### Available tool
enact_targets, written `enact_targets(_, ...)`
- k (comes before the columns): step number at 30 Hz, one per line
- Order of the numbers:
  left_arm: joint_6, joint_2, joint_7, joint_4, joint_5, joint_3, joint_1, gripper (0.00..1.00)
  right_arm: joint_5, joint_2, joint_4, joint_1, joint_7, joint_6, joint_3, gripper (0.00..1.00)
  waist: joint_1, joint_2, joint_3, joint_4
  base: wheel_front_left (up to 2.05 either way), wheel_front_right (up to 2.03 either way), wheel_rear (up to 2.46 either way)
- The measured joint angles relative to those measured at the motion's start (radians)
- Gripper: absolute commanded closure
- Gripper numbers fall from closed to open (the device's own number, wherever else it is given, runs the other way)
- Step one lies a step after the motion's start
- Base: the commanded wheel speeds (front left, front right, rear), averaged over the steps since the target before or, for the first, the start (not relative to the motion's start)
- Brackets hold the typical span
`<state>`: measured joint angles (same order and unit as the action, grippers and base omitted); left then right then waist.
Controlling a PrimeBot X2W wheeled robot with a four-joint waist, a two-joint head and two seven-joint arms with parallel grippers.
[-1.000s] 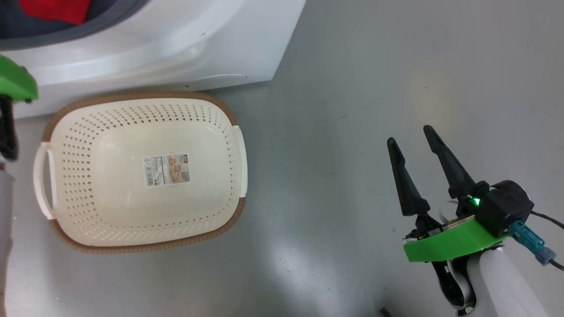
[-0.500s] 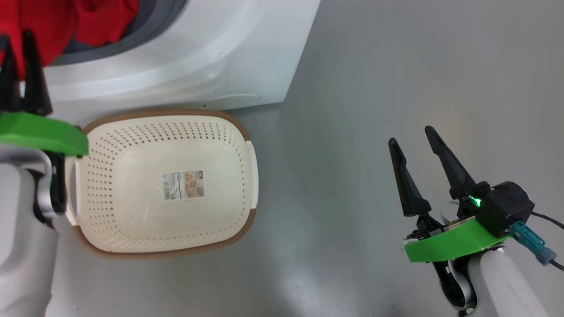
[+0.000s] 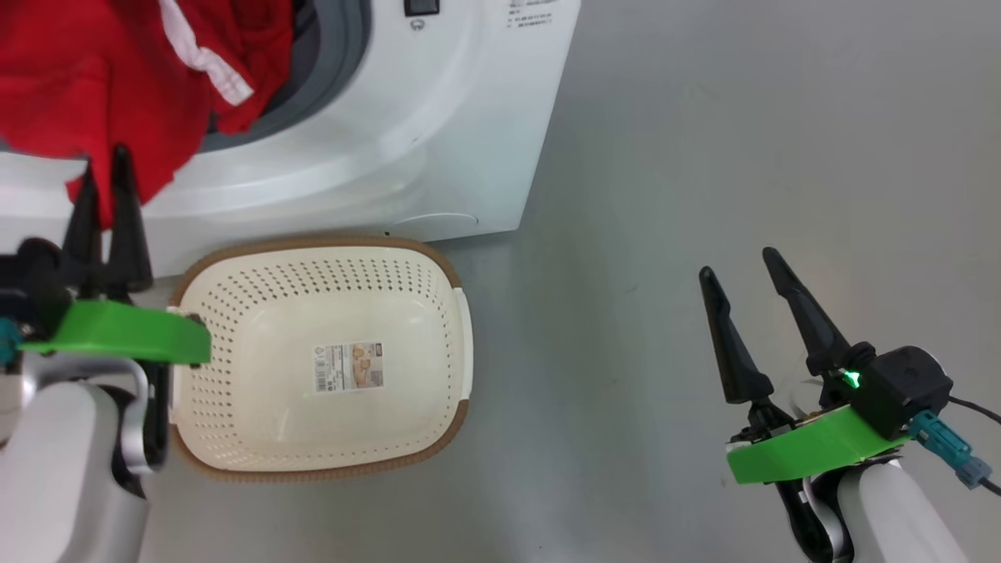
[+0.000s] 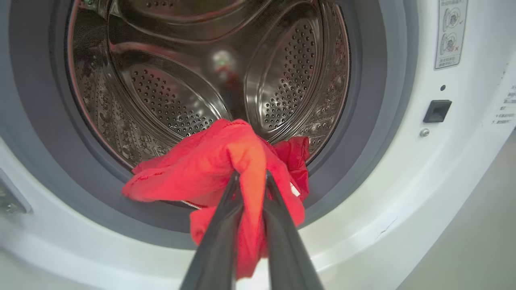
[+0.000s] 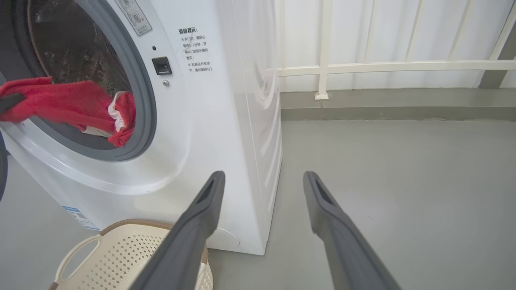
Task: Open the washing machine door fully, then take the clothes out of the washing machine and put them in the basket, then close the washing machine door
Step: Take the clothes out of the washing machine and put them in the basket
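The red clothes hang out of the washing machine over its grey gasket. My left gripper is shut on a fold of them, just in front of the opening and above the basket's left end. In the left wrist view the clothes bunch between the fingers of the left gripper, with the steel drum behind. The cream basket stands on the floor against the machine's front, holding nothing. My right gripper is open over bare floor to the right. The washing machine door is out of view.
Grey floor stretches right of the machine. In the right wrist view a white railing and a low ledge run along the back wall beyond the right gripper; the basket sits at the machine's foot.
The head camera has shifted, showing more of the machine's opening. My left gripper has come back from the drum into view with the red clothes trailing out. The right arm has risen a little.
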<state>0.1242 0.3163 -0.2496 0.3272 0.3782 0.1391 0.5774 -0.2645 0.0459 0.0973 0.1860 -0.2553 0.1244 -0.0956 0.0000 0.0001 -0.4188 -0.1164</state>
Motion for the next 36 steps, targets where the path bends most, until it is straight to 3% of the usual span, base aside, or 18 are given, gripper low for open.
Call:
enact_targets(25,0.047,-0.068,0.029,-0.204,0.011,0.089,-0.212,1.0,0.0,0.002,-0.008,-0.024,0.0,0.0,0.041,0.0,0.0,0.0,0.085,0.051,0.0,0.0,0.0)
enact_targets(36,0.025,-0.116,0.026,-0.092,0.062,0.115,-0.254,1.0,-0.014,0.001,-0.019,-0.044,0.0,0.0,0.045,0.0,0.0,0.0,0.088,0.046,0.0,0.0,0.0)
